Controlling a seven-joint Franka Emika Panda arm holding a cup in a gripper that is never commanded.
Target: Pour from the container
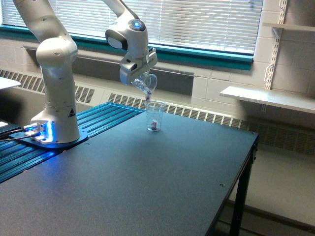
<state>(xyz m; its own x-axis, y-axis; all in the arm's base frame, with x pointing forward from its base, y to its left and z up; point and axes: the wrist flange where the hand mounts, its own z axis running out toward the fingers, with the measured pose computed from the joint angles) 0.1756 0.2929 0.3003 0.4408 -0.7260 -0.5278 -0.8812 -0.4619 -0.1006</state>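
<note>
My gripper (141,74) is shut on the container (146,83), a small clear plastic cup held tipped over with its mouth angled down toward the exterior view's right. It hangs just above a taller clear speckled cup (154,116) standing upright on the dark table (147,182). Small dark bits fall from the container's lip into the speckled cup, and some lie at that cup's bottom.
The arm's white base (55,128) stands on a blue ribbed plate at the exterior view's left. A window with blinds and a radiator run behind the table. A white shelf (268,98) sits at the exterior view's right, beyond the table's edge.
</note>
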